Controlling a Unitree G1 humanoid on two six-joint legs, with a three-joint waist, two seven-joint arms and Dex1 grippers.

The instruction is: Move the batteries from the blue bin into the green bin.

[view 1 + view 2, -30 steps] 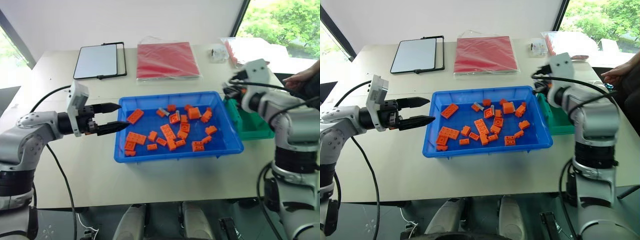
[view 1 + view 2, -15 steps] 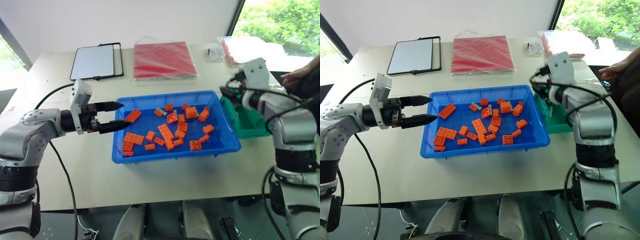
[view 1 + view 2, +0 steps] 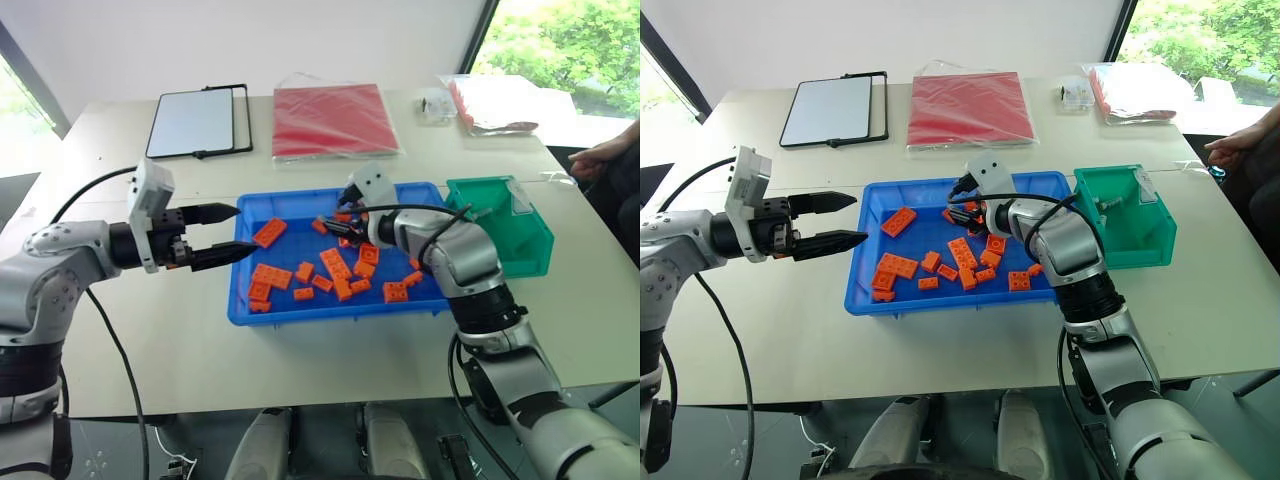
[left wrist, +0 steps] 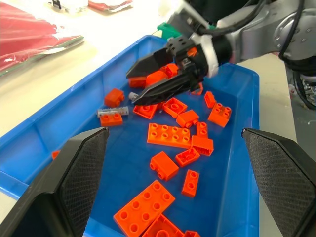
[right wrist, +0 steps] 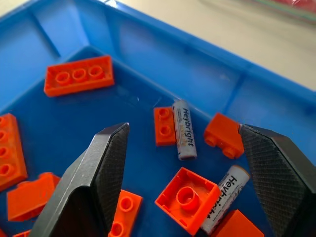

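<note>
A: Where's the left gripper (image 3: 225,232)?
B: At the blue bin's (image 3: 300,312) left rim, fingers wide, empty.
A: And the right gripper (image 4: 137,85)?
B: Inside it, fingers spread wide over 2 batteries (image 5: 184,129) among orange bricks (image 3: 270,232). The green bin (image 3: 510,240) sits right.

- A wide, pale beige rectangular table (image 3: 300,360) carried everything.
- A large, shallow bright-blue plastic bin (image 3: 340,309) sat near the middle of the table.
- A smaller, deeper green plastic bin (image 3: 530,245) stood just beside the blue bin's right end.
- A flat grey board in a black frame (image 3: 192,122) lay towards the table's far left.
- A flat red packet in clear wrap (image 3: 333,118) lay beside the board, behind the blue bin.
- A small clear bag (image 3: 436,104) and a larger clear bag with red contents (image 3: 495,100) lay at the far right corner.
</note>
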